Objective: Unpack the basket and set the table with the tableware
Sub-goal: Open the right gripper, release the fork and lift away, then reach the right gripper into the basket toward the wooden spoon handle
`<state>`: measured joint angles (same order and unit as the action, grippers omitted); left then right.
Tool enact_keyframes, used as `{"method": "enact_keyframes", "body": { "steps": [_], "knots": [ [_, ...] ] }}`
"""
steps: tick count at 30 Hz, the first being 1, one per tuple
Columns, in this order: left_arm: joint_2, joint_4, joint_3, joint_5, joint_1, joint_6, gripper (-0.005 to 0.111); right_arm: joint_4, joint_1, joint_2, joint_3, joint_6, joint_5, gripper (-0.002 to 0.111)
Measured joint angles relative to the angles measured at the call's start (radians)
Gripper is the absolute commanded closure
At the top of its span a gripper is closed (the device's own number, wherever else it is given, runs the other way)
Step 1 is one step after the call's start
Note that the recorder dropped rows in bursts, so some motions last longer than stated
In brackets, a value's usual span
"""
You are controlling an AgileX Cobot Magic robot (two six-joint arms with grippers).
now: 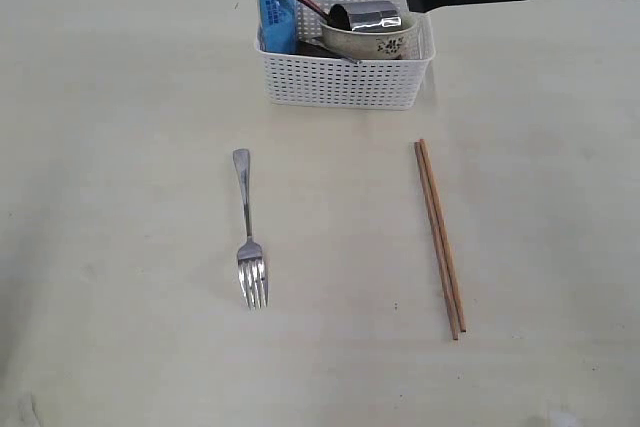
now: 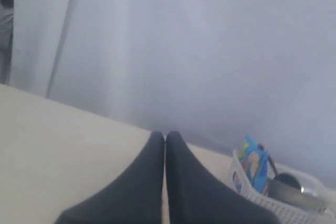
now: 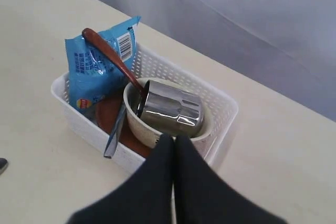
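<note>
Basket (image 1: 345,82) on the surface (image 1: 120,147), holding bowl (image 3: 137,124), spoon (image 3: 107,51) and steel mug (image 3: 170,109). The mug lies on its side in the bowl, mouth toward the spoon; judged stiff, light and slippery, best taken across its rim. Fork (image 1: 248,227) and chopsticks (image 1: 440,237) lie lengthwise away from the basket, tines farthest. Left gripper (image 2: 165,137) and right gripper (image 3: 174,140) clenched, empty

Mug (image 3: 173,109) lies in bowl (image 3: 137,127) — fingers (image 3: 156,182) pressed together.
</note>
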<state>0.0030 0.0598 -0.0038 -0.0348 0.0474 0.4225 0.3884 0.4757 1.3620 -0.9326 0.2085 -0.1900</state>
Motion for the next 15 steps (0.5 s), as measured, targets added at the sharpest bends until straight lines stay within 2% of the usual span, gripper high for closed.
{"method": "enact_keyframes", "body": {
  "steps": [11,15],
  "knots": [
    [0.000,0.000,0.000,0.316,0.000,0.009,0.106,0.000,0.000,0.000,0.000,0.004,-0.002,0.109],
    [0.000,0.000,0.000,0.466,0.000,0.070,0.107,0.000,0.000,0.000,0.000,-0.003,-0.002,0.109]
  ]
}}
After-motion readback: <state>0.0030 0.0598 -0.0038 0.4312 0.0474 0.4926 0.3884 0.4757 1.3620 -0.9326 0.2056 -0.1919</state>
